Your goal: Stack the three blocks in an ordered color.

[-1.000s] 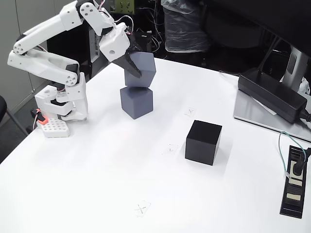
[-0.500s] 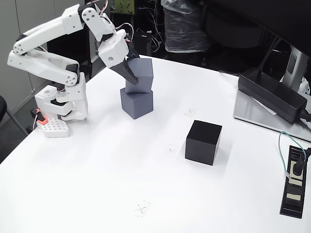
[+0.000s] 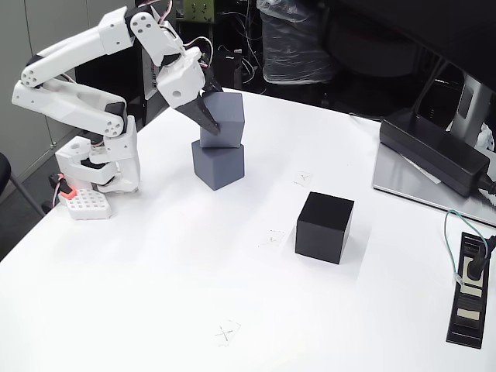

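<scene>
Currently the gripper (image 3: 211, 116) is opening around the slate-grey block (image 3: 225, 118), a matte cube sitting slightly tilted atop the medium grey block (image 3: 218, 164) near the table's (image 3: 155, 294) far left edge, with the black block (image 3: 325, 227), 1 plain cube, well apart toward the centre.

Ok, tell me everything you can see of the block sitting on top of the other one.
The upper block is a plain matte cube, slate grey, with smooth faces and no markings. It rests on the lower grey block, tilted and turned a little out of line with it, not squarely seated. The tool is opening around it, one dark finger lying across its near-left face. It stands at the far left of the white table, near the arm's base and apart from the black block.
</scene>
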Controlling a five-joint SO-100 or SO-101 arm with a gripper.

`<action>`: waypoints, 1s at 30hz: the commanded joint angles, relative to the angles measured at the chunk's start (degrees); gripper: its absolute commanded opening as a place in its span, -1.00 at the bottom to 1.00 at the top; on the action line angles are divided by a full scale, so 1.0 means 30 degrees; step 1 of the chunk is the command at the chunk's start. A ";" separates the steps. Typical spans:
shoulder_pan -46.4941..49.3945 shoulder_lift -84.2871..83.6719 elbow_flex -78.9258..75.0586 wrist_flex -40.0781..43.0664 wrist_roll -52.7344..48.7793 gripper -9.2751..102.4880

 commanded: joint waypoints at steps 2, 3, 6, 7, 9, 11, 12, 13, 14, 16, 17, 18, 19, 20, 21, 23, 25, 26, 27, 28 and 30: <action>-0.0293 0.0117 -0.0059 0.0059 0.0029 -0.29; -0.0293 0.0117 -0.0059 0.0088 0.0029 -0.29; -0.0293 0.0117 -0.0059 0.0088 0.0029 -0.28; -0.0293 0.0117 -0.0059 0.0088 0.0029 -0.28; -0.0293 0.0117 -0.0059 0.0088 0.0029 -0.28; -0.0293 0.0117 -0.0088 0.0088 0.0029 -0.28; -0.0264 0.0117 -0.0117 0.0088 0.0029 -0.28; -0.0205 0.0117 -0.0205 0.0088 0.0029 -0.28; -0.0176 0.0117 -0.0234 0.0088 0.0029 -0.28; -0.0146 0.0117 -0.0234 0.0088 0.0029 -0.28; -0.0117 0.0117 -0.0234 0.0088 0.0029 -0.28; -0.0117 0.0117 -0.0234 0.0088 0.0029 -0.28; -0.0117 0.0117 -0.0234 0.0088 0.0029 -0.28; -0.0117 0.0117 -0.0234 0.0088 0.0029 -0.28; -0.0117 0.0117 -0.0234 0.0088 0.0029 -0.28; -0.0117 0.0117 -0.0234 0.0088 0.0029 -0.26; -0.0088 0.0117 -0.0234 0.0088 0.0029 -0.21; -0.0088 0.0117 -0.0234 0.0088 0.0029 -0.18; -0.0088 0.0117 -0.0234 0.0088 0.0059 -0.15; -0.0088 0.0117 -0.0234 0.0088 0.0059 -0.14; -0.0088 0.0117 -0.0264 0.0088 0.0029 -0.10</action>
